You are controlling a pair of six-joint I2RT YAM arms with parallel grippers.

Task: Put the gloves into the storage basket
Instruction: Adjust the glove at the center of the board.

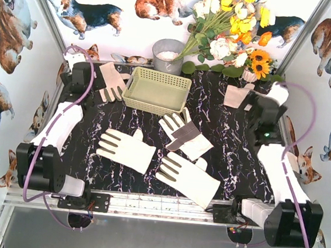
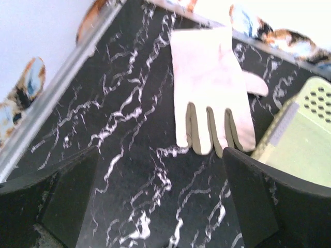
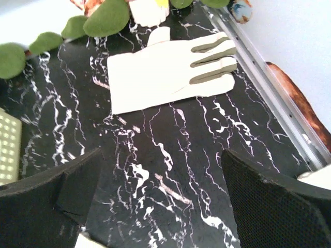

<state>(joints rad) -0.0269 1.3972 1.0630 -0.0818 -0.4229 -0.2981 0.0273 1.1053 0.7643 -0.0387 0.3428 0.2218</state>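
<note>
The storage basket [image 1: 157,91] looks empty, with only bare floor showing inside its lattice walls. None of the five gloves is in it, so I judge that every placement is still to be done.

- The first glove [image 1: 112,81] lies flat on the counter [image 1: 224,124], just beside the basket's left end.
- The second glove [image 1: 236,97] lies well apart to the basket's right.
- The third glove [image 1: 183,135] lies in front of the basket, close to its right front corner.
- The fourth glove [image 1: 127,148] and fifth glove [image 1: 186,177] lie farther out in front of it.

The left gripper [image 2: 160,170] hovers near the first glove, jaws wide apart and empty. The right gripper [image 3: 161,170] hovers near the second glove, also spread and holding nothing.
</note>
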